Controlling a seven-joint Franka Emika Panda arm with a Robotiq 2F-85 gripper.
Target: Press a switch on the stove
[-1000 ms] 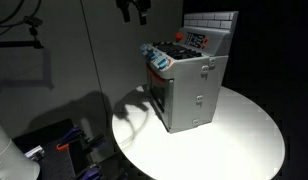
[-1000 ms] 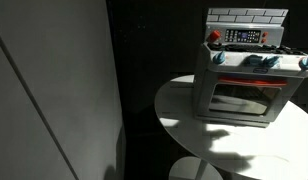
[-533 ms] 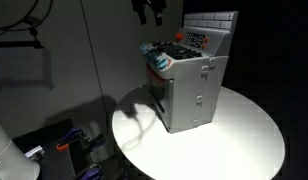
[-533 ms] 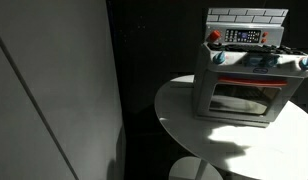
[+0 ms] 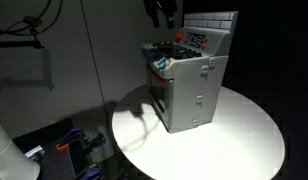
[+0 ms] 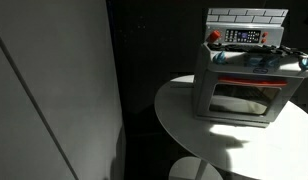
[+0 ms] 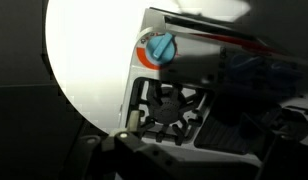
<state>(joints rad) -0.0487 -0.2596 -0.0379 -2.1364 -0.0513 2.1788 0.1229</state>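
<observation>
Exterior view, stove: the stove (image 5: pixel 191 88) is a small grey box standing on the round white bench (image 5: pixel 244 140), one corner turned to the camera.
Exterior view, top: a white tiled back panel (image 5: pixel 210 20) rises behind red and blue controls (image 5: pixel 166 55).
Exterior view, arm: the dark arm end (image 5: pixel 161 11) hangs from the upper edge, above the stove's top and clear of it.
Exterior view, jaws: too dark and cropped; I cannot tell how wide they stand.
Exterior view, front-on: the stove (image 6: pixel 202 85) faces the camera at the back of the bench (image 6: pixel 184 115), partly cut off at the side.
Front-on, details: a glazed oven door (image 6: pixel 242 98), blue knobs (image 6: pixel 256 60) in a row above it, a red knob (image 6: pixel 215 38) beside a control strip.
Front-on, arm: only a small dark part in view, at the upper right edge.
Wrist view, stove: looking down on its top (image 7: pixel 194 75); a round blue knob (image 7: pixel 160 46) sits in an orange ring beside a black spoked burner grate (image 7: pixel 172 105).
Wrist view, bench: smooth, glaring white (image 7: pixel 89 60).
Wrist view, jaws: only dark blurred shapes along the lower edge; spacing unreadable.
</observation>
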